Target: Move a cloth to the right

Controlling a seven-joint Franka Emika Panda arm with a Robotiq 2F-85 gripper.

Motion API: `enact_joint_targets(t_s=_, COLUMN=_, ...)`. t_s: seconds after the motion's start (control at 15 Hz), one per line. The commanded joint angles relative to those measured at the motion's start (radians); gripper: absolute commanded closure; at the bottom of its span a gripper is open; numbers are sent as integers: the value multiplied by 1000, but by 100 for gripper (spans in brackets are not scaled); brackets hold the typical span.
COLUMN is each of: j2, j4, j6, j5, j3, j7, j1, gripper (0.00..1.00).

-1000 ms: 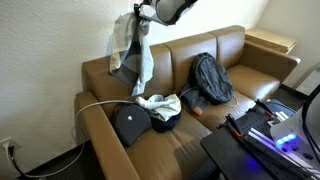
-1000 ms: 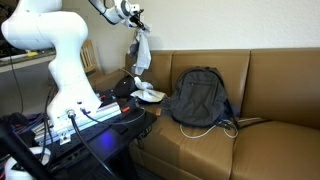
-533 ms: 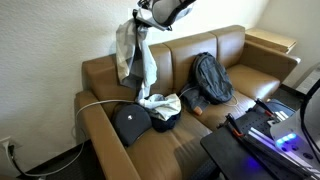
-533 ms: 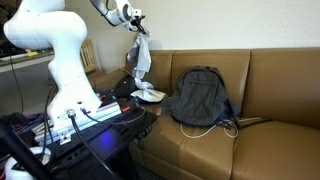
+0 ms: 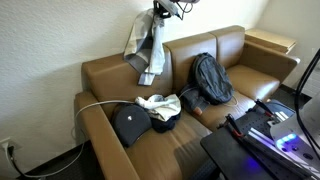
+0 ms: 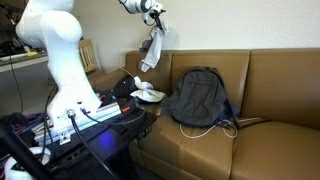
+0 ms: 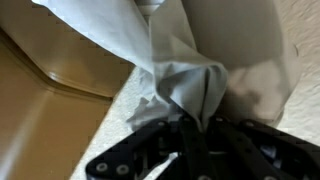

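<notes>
A grey-and-white cloth (image 5: pixel 146 47) hangs from my gripper (image 5: pixel 160 12) high above the brown sofa's backrest (image 5: pixel 110 68). In an exterior view the cloth (image 6: pixel 152 49) dangles beside the wall, above the sofa's end. In the wrist view the cloth (image 7: pixel 165 62) fills the middle of the frame, pinched between my gripper's (image 7: pixel 196 130) black jaws. The gripper is shut on the cloth's top. The cloth's lower end hangs free above the seat, touching nothing I can see.
A second pale cloth (image 5: pixel 160 103) lies on the seat over dark items. A black cap (image 5: pixel 130 123) sits at the seat's back corner. A dark backpack (image 5: pixel 209 78) (image 6: pixel 198 97) leans on the backrest. A white cable (image 5: pixel 95 105) runs over the armrest.
The gripper has carried the hanging cloth along the sofa, toward the backpack side. The cloth still hangs about as high over the backrest.
</notes>
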Motion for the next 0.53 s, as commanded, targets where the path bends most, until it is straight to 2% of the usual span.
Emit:
enact_joint_targets(t_s=0.0, j2=1, j4=-2, j6=3, j5=-29, j3=28, j7=12, j1=-29, gripper=90)
enact_joint_targets(t_s=0.07, j2=0, j4=-2, j6=3, j5=-30, j3=31, j7=11, j1=-27, gripper=90)
enact_joint_targets(t_s=0.13, j2=13, j4=8, j6=-38, j5=-45, j3=25, j7=14, j1=-17, gripper=97)
enact_joint_targets(t_s=0.27, j2=55, j4=70, j6=-114, j5=57, j3=91, j7=36, j1=-93, gripper=97)
enact_joint_targets(t_s=0.47, j2=108, j4=135, j6=-187, j5=194, j3=183, j7=-26, j1=-237, gripper=97)
